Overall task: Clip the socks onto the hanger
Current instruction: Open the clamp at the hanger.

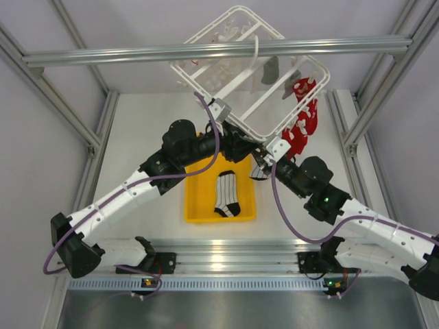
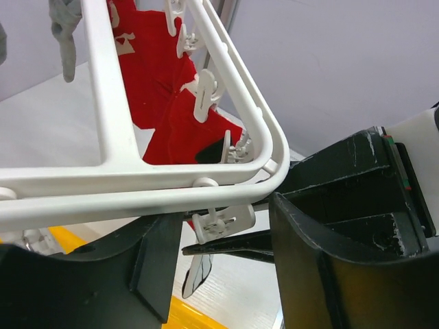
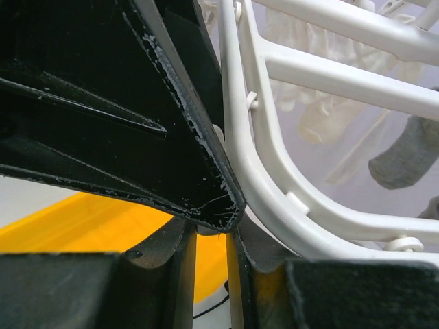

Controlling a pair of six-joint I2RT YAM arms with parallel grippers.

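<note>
The white hanger [image 1: 269, 25] hangs tilted from the beam, with red socks [image 1: 302, 116] clipped along its right side. At its near corner, my left gripper [image 1: 239, 145] stands open, its jaws either side of a small white clip [image 2: 223, 223] under the frame's rim [image 2: 103, 103]. My right gripper [image 1: 264, 163] is shut on a striped sock [image 2: 195, 277], which dangles just below that clip. In the right wrist view its fingertips [image 3: 211, 236] sit pinched beneath the hanger corner [image 3: 274, 178]. Another striped sock [image 1: 228, 195] lies in the yellow tray [image 1: 195, 205].
A grey aluminium beam [image 1: 137, 55] crosses overhead and carries the hanger's hook. A grey sock [image 1: 269, 70] and pale socks [image 3: 309, 116] hang from the far clips. Upright frame posts stand at both sides of the white table.
</note>
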